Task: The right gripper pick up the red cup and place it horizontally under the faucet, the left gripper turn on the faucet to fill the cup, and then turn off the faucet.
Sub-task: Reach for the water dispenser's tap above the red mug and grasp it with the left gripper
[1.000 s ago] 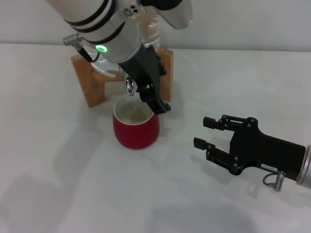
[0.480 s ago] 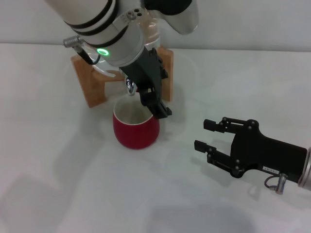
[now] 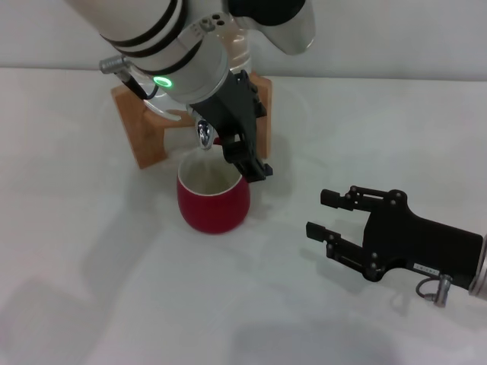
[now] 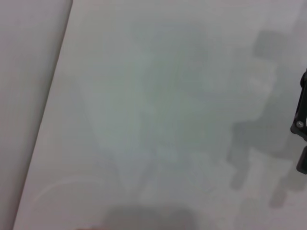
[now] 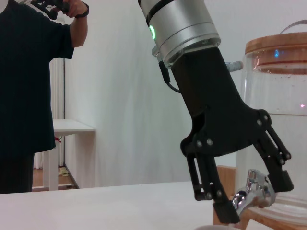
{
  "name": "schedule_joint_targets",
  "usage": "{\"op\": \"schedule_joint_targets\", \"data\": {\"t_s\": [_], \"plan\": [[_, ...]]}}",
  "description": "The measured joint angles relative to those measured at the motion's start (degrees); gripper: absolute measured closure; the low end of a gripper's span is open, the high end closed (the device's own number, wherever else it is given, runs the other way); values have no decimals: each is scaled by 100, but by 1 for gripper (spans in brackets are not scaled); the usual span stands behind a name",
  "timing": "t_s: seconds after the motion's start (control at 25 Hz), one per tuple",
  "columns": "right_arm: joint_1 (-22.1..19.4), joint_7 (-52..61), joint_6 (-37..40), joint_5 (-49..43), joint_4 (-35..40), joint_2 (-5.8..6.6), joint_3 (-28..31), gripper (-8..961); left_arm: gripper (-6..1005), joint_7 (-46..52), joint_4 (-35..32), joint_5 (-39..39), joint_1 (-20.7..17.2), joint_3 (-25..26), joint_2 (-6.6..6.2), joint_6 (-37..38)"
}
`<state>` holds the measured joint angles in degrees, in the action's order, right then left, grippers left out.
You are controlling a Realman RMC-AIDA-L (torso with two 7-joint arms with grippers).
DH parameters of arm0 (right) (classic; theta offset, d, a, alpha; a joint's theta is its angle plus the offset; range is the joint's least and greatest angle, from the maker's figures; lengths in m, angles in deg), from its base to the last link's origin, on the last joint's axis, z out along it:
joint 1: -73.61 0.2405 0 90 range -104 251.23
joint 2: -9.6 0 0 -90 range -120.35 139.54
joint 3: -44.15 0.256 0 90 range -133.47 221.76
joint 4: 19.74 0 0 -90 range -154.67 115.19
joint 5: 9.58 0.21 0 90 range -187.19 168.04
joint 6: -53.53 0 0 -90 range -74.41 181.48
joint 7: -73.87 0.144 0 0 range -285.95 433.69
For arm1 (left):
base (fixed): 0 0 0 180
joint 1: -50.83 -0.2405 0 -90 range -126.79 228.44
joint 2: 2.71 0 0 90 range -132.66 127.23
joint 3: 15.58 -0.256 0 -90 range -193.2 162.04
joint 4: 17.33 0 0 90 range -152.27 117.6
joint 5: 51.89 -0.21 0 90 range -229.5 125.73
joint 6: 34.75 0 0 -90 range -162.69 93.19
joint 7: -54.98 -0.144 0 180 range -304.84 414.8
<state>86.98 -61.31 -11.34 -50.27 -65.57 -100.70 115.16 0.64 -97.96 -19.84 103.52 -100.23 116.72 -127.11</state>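
The red cup (image 3: 213, 204) stands upright on the white table, its cream inside showing, directly below the faucet (image 3: 204, 135). The left gripper (image 3: 237, 154) reaches down at the faucet. In the right wrist view its fingers (image 5: 205, 184) are spread, one on each side of the chrome faucet (image 5: 256, 184), with gaps on both sides. The right gripper (image 3: 316, 212) is open and empty, low over the table to the right of the cup and apart from it. The clear water jar (image 5: 283, 86) is mostly hidden behind the left arm in the head view.
The jar's wooden stand (image 3: 141, 133) sits behind the cup. In the right wrist view a person in a dark shirt (image 5: 29, 96) stands in the background beside a white side table (image 5: 67, 128). The left wrist view shows mostly bare white table (image 4: 144, 120), with black gripper parts at the right edge.
The right gripper has drifted slightly right and toward the near edge, away from the cup. The left gripper has shifted a little at the faucet. The cup has not moved.
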Motion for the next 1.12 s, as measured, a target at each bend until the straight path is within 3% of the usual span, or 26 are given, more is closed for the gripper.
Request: {"op": "schedule_joint_targets", "data": {"t_s": [1.12], "plan": [[-56, 0, -164, 0, 93, -9, 71, 485, 112, 203, -373, -233, -138, -81, -8, -230]]}}
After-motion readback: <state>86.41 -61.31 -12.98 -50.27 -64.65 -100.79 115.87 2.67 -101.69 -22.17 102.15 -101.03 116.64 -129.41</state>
